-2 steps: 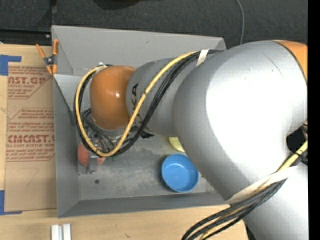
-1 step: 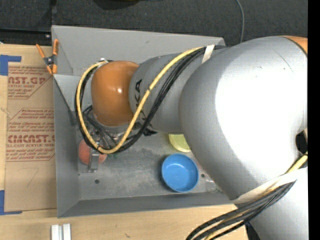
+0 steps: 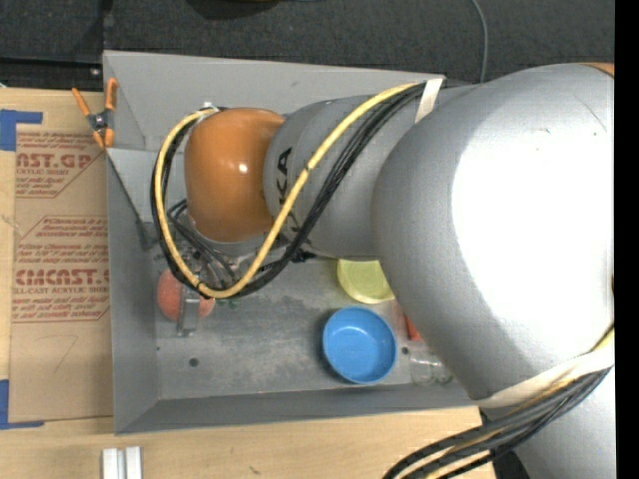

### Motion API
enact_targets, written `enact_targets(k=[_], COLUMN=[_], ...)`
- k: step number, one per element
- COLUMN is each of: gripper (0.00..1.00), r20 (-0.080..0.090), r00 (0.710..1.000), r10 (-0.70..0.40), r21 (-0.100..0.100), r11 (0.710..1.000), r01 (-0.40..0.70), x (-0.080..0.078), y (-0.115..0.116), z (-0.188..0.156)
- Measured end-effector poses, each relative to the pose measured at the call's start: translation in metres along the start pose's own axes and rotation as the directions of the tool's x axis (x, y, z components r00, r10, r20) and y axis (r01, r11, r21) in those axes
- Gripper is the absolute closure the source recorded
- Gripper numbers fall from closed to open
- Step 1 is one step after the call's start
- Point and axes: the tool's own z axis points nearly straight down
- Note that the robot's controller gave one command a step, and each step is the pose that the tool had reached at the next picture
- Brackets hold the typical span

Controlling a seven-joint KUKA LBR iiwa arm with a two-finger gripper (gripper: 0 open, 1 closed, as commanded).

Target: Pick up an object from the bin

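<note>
1. Orange-red and rounded, the small thing (image 3: 168, 293) lay on the floor of the grey metal bin (image 3: 128, 267), low on the left and near the left wall. As the thing nearest the gripper, it was judged the likely one to be picked.
2. Its outline looked roughly round and was partly covered by the gripper, so no long axis or pointing direction could be made out. A grasp from any side would probably have served equally well.
3. The gripper (image 3: 187, 314) stood directly over that thing. Whether it touched the thing, and whether it was open or closed, could not be told.
4. The orange cover (image 3: 228, 173) and looped cables (image 3: 163, 230) at the wrist overhung the gripper and hid most of it. The arm came in from the right and bent steeply down, presumably to approach from above.
5. A blue bowl (image 3: 357, 345) sat mouth up, well apart toward the lower middle. A yellow round thing (image 3: 364, 279) lay just above it, partly under the arm, and a small clear thing (image 3: 431, 369) lay beside the bowl's right. With these so far off, the orange-red thing had no close neighbours.
</note>
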Motion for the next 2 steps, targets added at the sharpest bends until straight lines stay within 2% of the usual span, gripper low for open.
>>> enact_targets(k=[1, 2], gripper=[1.0, 1.0], r20=[0.004, 0.0], r00=[1.0, 1.0], r10=[0.0, 0.0], r21=[-0.002, 0.0], r11=[1.0, 1.0], r01=[0.0, 0.0], x=[-0.001, 0.0], y=[0.0, 0.0], z=[-0.019, -0.042])
